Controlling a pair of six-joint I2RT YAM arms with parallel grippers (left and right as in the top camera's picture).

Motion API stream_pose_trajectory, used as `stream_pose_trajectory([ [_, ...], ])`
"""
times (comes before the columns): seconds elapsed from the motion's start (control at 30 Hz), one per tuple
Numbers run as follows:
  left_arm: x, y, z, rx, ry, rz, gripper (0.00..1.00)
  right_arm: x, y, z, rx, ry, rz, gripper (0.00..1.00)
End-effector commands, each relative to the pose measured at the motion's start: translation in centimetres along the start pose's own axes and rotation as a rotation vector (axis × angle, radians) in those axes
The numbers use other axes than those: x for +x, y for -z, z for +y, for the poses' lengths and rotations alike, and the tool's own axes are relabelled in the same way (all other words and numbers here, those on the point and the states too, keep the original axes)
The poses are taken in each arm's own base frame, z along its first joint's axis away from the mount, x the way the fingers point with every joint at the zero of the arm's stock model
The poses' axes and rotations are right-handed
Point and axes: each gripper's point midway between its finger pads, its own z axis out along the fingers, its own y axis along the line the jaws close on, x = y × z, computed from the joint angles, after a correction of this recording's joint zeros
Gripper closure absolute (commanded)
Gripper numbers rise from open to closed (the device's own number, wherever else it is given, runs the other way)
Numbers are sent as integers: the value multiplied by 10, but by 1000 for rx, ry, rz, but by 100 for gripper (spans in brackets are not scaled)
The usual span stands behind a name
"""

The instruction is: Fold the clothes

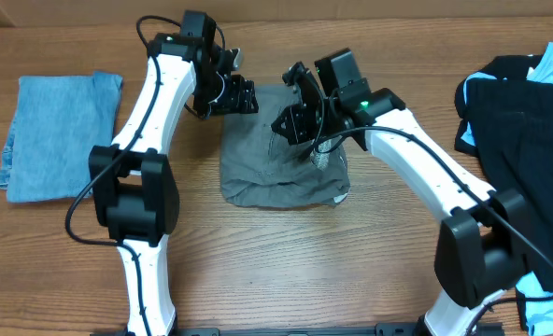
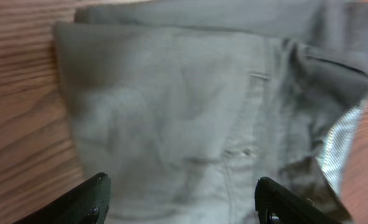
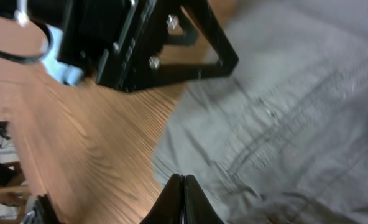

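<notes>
While the grey garment is lying folded at the table's middle, the left gripper is hovering over it, jaws apart, and the right gripper is hanging pinched together. A denim-blue garment is sitting folded; the black garments are waiting.

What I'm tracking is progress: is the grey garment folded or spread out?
Folded: the grey garment lies as a compact rectangle, with stacked layers visible at its edge.

Overhead cam straight down on whole table, both wrist cams close-up, angled down, sharing grey garment just 12 o'clock of centre.
</notes>
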Motion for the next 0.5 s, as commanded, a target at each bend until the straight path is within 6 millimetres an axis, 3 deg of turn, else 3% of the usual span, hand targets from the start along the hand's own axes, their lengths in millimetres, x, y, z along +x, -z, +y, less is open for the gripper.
stream_pose_trajectory([
  [0.0,2,-25,-3,51,-17,38,22,23,-17,-31,104,-67,88,96],
  [0.13,7,-43,0,50,-13,73,23,67,-38,-65,193,-111,257,96],
  [0.27,5,-48,1,47,-17,70,19,112,-35,-88,303,-185,427,96],
  [0.37,-1,-52,2,49,-26,47,19,132,-33,-108,398,-184,466,96],
  [0.47,-2,-56,3,48,-27,45,19,149,-45,-121,402,-180,450,96],
])
